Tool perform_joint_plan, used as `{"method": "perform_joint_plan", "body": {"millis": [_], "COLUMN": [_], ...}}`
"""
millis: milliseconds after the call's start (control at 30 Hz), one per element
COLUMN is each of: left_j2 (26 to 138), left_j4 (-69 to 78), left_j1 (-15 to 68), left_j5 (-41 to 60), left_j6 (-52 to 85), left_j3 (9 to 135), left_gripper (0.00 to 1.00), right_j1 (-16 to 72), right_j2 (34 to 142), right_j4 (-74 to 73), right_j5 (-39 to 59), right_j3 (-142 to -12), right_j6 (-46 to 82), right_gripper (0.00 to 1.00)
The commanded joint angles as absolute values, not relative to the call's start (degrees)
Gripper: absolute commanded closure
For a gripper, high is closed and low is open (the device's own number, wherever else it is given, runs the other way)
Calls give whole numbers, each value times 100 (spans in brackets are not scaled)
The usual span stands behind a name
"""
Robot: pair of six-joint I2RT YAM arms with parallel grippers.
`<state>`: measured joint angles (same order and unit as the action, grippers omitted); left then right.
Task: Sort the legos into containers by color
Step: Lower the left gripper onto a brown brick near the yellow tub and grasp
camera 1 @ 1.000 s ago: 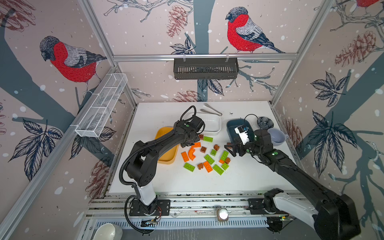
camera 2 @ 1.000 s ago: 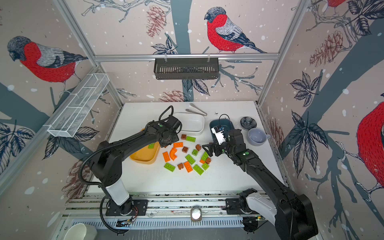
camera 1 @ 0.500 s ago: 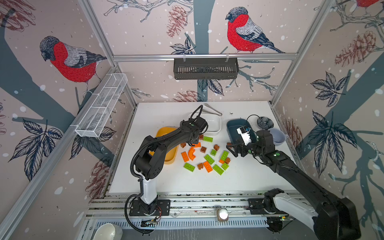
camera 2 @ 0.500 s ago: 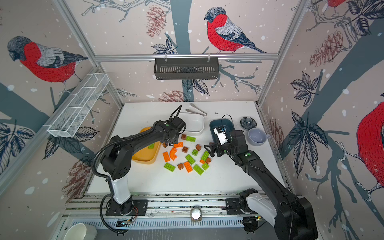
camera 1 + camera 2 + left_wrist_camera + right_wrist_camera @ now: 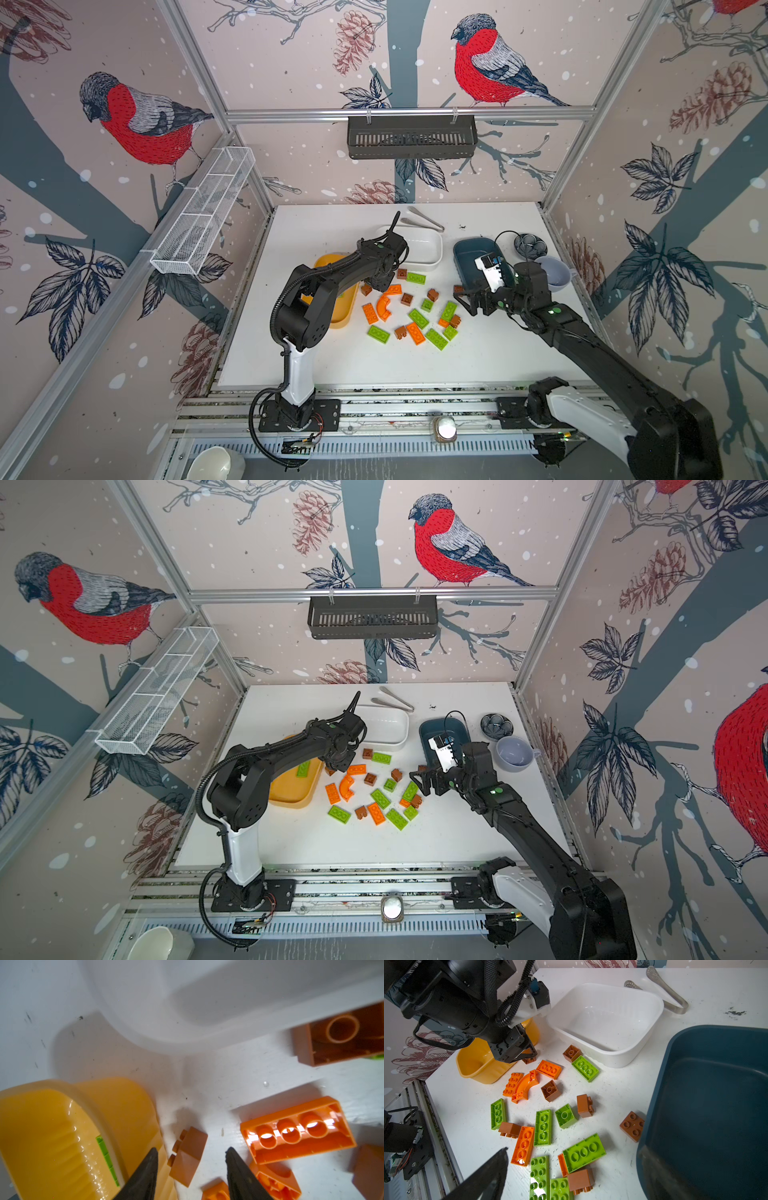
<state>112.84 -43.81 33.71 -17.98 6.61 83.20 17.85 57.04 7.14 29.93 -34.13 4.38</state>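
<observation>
My left fingers [image 5: 145, 1174] straddle, without touching, a small brown brick [image 5: 188, 1157] tipped on its side, studs facing the mustard tub [image 5: 52, 1136] just beside it. My right fingers [image 5: 488, 1172] hang spread and empty above green, orange and brown legos [image 5: 543, 1126] scattered on the bench [image 5: 612, 1088] beside the teal tub [image 5: 706, 1105].

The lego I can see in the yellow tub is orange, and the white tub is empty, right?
Not quite. The lego in the yellow tub is lime green, not orange; a top view shows it. The white tub is empty, as you said.
</observation>
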Motion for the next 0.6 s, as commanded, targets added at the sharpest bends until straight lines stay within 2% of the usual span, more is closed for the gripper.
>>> {"method": "perform_joint_plan", "body": {"millis": [0,200,567], "left_j2": [11394,11534,11691], "left_j4": [-4586,-4787,-5009], "left_j1": [3321,3313,3316], "left_j5": [-1598,-1898,-1762], "left_j6": [475,603,678], "left_j3": [8414,8454,8490], "left_gripper": [52,59,60], "right_j1": [1768,1773,1768], "right_j2": [5670,5692,5667], "right_j4": [703,689,711], "right_j5": [3043,3068,3076], "right_j3": [-3428,-3437,-3428], "right_j6": [422,413,422], "right_gripper": [0,1,1]}}
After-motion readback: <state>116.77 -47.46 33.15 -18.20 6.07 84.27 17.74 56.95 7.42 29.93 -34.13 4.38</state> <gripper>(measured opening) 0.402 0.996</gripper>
